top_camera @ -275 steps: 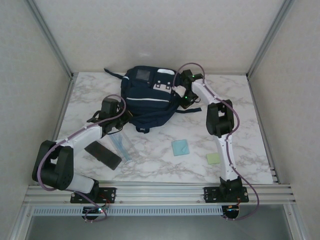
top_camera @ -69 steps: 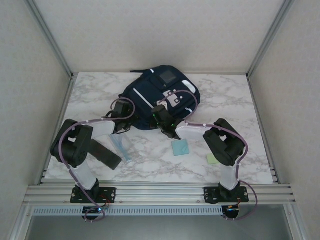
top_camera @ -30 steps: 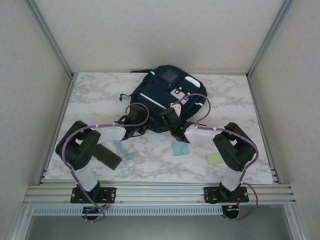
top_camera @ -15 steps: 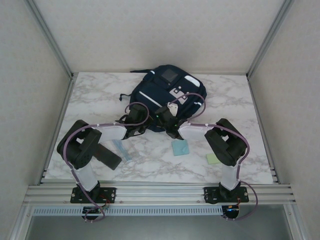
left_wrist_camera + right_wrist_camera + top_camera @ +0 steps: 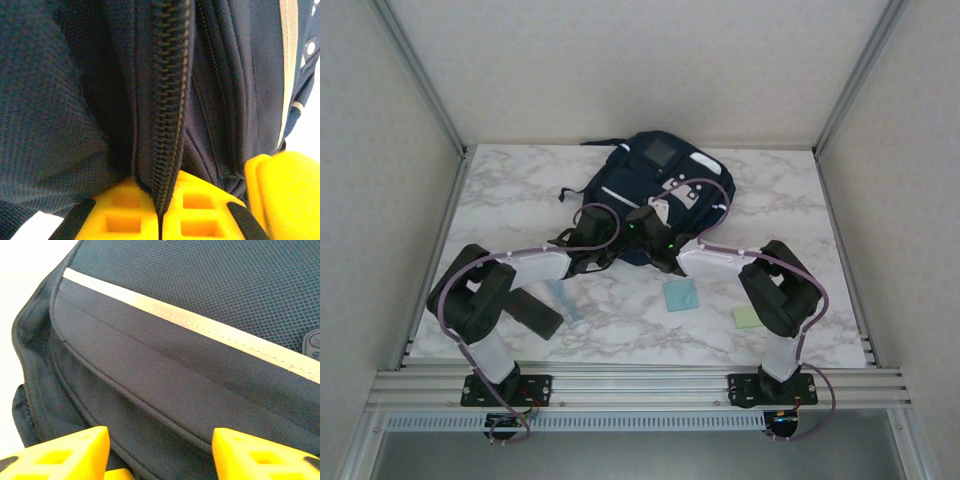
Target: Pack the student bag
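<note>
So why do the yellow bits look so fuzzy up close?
Left wrist view: the yellow fingers sit too near the lens, so they blur, while the zip on the student bag is sharp. Right wrist view: the table is washed out white. Top view: soft, even light.

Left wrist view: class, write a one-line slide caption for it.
Left tool pinches the student bag by its zipper edge between yellow fingers.

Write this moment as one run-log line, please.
left gripper: shut on student bag zipper edge | right gripper: open, facing bag front | teal square: on table
</note>
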`<act>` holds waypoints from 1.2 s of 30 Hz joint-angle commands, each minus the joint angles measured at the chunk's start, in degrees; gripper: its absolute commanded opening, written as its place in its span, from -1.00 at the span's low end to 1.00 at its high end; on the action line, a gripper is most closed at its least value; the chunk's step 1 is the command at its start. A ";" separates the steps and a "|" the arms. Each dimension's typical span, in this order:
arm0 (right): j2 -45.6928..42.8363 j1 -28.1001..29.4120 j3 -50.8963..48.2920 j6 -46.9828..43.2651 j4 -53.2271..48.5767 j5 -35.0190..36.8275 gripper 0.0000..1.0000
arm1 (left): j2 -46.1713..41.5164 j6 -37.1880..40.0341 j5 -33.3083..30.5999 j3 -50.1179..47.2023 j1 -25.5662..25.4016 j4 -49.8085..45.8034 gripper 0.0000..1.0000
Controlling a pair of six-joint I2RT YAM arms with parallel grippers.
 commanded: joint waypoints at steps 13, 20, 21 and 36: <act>-13.54 -12.21 -4.00 -4.94 -17.21 0.99 0.36 | -8.47 14.09 4.41 8.02 0.59 -14.90 -0.62; -13.08 -17.47 -9.06 -1.22 -15.29 -8.09 0.37 | -10.44 20.52 4.42 10.18 2.34 -26.00 0.20; -12.26 -18.12 -9.62 -0.45 -14.25 -9.64 0.38 | -11.01 21.49 4.59 10.48 2.48 -26.32 0.23; 4.46 -19.60 -12.56 9.28 7.08 -29.44 -0.24 | 6.35 39.16 7.67 31.19 -3.46 -39.29 0.08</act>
